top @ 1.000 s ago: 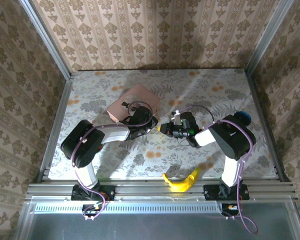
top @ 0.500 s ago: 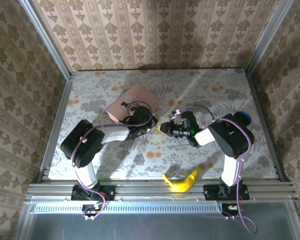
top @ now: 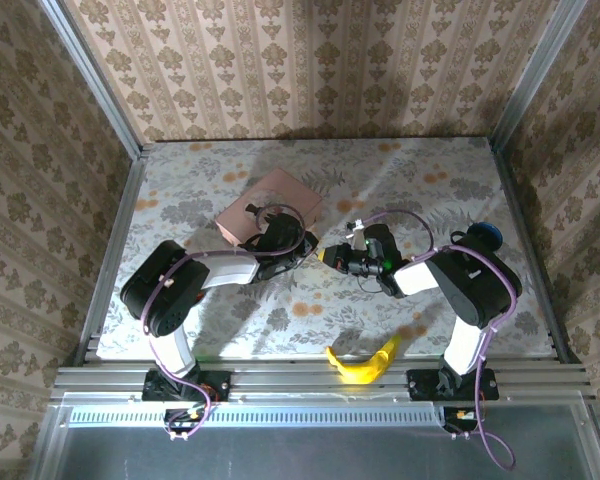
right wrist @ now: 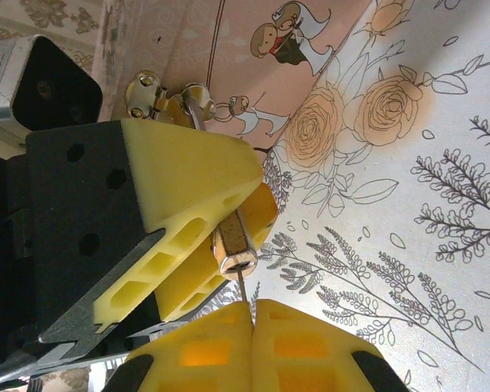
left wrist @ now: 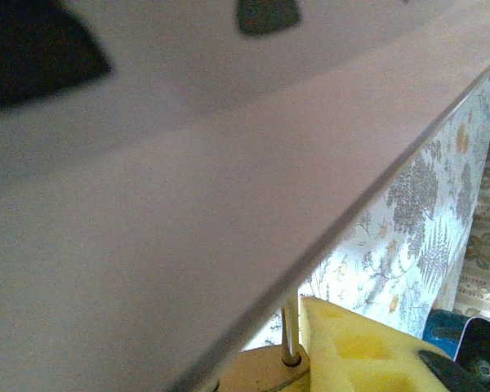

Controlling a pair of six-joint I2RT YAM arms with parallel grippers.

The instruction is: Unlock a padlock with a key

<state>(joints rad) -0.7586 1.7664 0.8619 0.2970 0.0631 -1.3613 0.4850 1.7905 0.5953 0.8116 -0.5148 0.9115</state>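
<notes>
One padlock (right wrist: 233,251) clamped in our left fingers (right wrist: 188,175), one key (right wrist: 240,287) pinched in our right fingers (right wrist: 306,345), one closed pink tin (right wrist: 253,57).

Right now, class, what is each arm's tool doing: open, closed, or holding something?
Left tool: closed on the padlock.
Right tool: closed on the key.
</notes>
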